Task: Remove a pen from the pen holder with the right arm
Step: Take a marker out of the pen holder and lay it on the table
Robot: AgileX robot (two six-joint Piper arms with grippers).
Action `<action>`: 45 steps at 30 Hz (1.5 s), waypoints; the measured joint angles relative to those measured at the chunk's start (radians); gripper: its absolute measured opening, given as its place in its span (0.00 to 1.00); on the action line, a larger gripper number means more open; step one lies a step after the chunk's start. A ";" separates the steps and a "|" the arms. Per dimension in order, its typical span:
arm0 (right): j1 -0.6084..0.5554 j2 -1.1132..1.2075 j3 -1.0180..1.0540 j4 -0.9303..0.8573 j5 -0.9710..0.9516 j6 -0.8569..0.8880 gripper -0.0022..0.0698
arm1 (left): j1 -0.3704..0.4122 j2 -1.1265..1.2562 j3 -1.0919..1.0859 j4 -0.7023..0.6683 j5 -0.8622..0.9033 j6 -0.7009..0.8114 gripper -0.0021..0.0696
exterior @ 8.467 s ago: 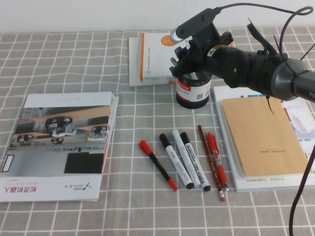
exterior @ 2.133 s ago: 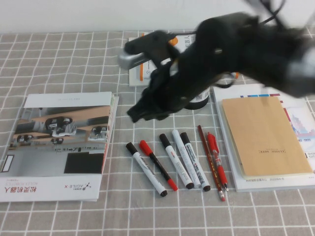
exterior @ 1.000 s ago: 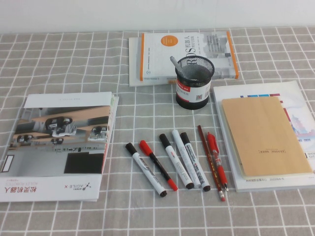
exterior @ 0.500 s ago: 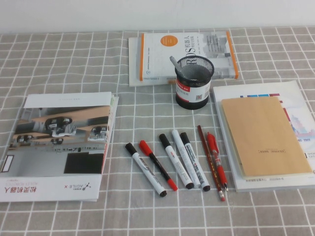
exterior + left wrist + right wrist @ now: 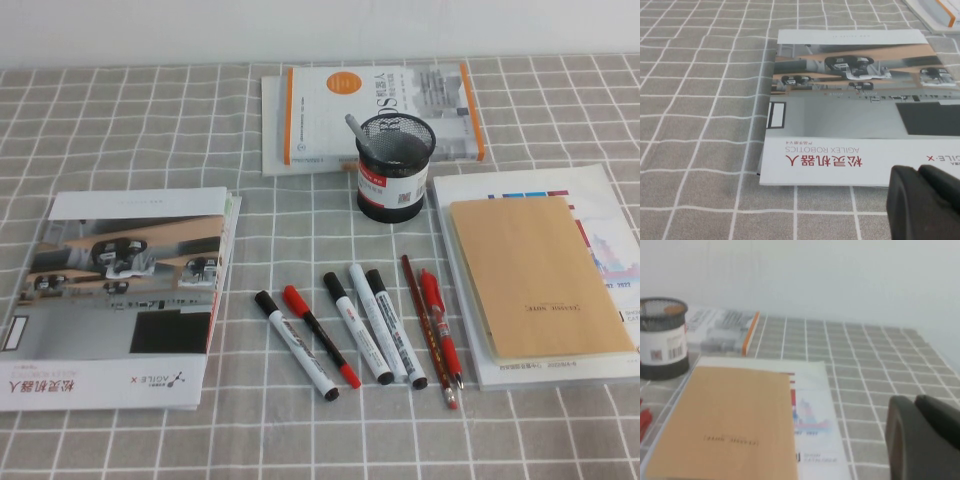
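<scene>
The right arm has left the high view, and a black-capped marker (image 5: 296,344) now lies leftmost among the pens (image 5: 385,325) toward the desk's (image 5: 150,130) near edge. The pen holder (image 5: 393,167) stands near the far edge. The right gripper (image 5: 914,402), jaws closed and empty, sits by the right edge, well apart from both. The left gripper (image 5: 916,172), jaws closed, hangs short of the brochure (image 5: 855,100).

holder (image 5: 395,180): black metal mesh
cloth (image 5: 150,130): matt grey check weave
notebook (image 5: 535,275): matt brown paper
brochure (image 5: 120,300): glossy paper
</scene>
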 joint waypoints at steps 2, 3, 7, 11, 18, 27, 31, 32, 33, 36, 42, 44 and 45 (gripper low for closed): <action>0.000 -0.043 0.000 -0.003 0.023 0.005 0.01 | 0.000 0.000 0.000 0.000 0.000 0.000 0.02; 0.000 -0.066 0.000 -0.005 0.037 0.005 0.01 | 0.000 0.000 0.000 0.000 0.000 0.000 0.02; 0.000 -0.097 0.000 -0.005 0.087 0.006 0.01 | 0.000 0.000 0.000 0.000 0.000 0.000 0.02; 0.000 -0.097 0.000 0.000 0.107 0.006 0.01 | 0.000 0.000 0.000 0.000 0.000 0.000 0.02; 0.000 -0.097 0.000 0.004 0.089 0.007 0.01 | 0.000 0.000 0.000 0.000 0.000 0.000 0.02; 0.000 -0.097 0.000 0.448 0.151 -0.353 0.01 | 0.000 0.000 0.000 0.000 0.000 0.000 0.02; 0.000 -0.097 0.000 0.754 0.281 -0.694 0.01 | 0.000 0.000 0.000 0.000 0.000 0.000 0.02; 0.000 -0.097 0.000 0.799 0.308 -0.732 0.01 | 0.000 0.000 0.000 0.000 0.000 0.000 0.02; 0.000 -0.097 0.000 0.826 0.336 -0.763 0.01 | 0.000 0.000 0.000 0.000 0.000 0.000 0.02; 0.000 -0.097 0.000 0.856 0.371 -0.805 0.01 | 0.000 0.000 0.000 0.000 0.000 0.000 0.02; 0.000 -0.097 0.000 0.877 0.383 -0.818 0.01 | 0.000 0.000 0.000 0.000 0.000 0.000 0.02; 0.000 -0.097 0.000 0.879 0.384 -0.820 0.01 | 0.000 0.000 0.000 0.000 0.000 0.000 0.02; 0.000 -0.097 0.000 0.879 0.384 -0.820 0.01 | 0.000 0.000 0.000 0.000 0.000 0.000 0.02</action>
